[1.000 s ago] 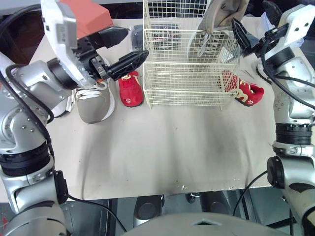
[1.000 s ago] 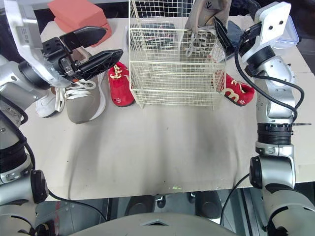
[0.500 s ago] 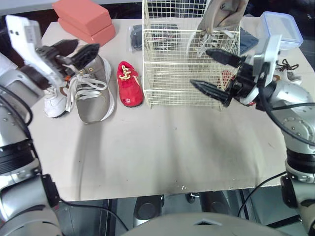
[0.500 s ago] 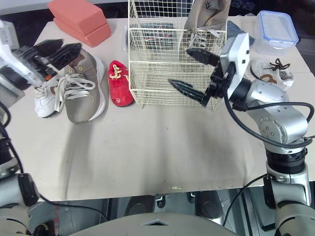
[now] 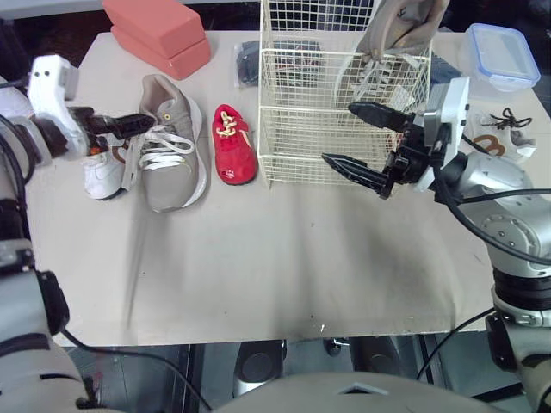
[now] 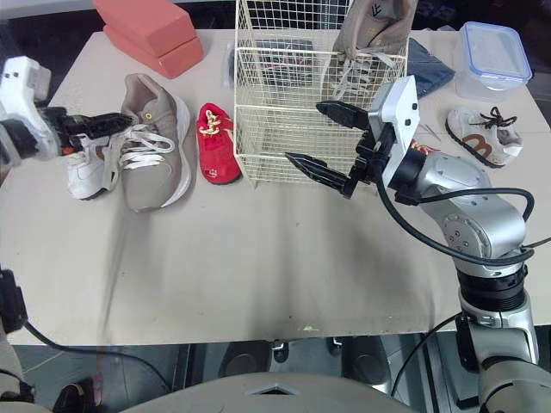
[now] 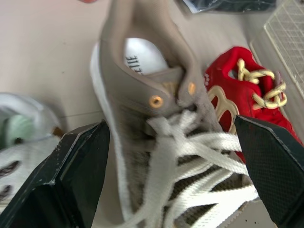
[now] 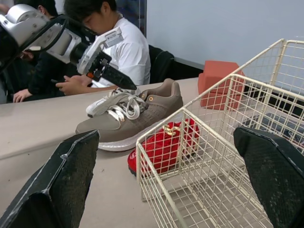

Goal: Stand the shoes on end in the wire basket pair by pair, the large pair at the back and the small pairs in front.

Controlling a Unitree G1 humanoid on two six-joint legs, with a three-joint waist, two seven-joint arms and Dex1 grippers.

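The wire basket (image 5: 303, 129) sits at the table's far middle. One upright taupe sneaker (image 5: 398, 30) stands on end in its back section, on the right side, laces hanging down. Its mate, the lying taupe sneaker (image 5: 170, 155), rests sole-down on the table left of the basket, with a small red shoe (image 5: 232, 157) between it and the basket and a small white sneaker (image 5: 102, 172) just beside it on the far left. The left gripper (image 7: 169, 123) hangs over the lying sneaker's laces, fingers spread wide to either side; contact cannot be told. The right gripper (image 5: 336, 132) is in front of the basket's right half, fingers wide apart, holding nothing. A white-and-brown small shoe (image 6: 482, 138) and a lidded plastic box (image 5: 499, 43) lie to the right, coral blocks (image 5: 159, 34) at far left
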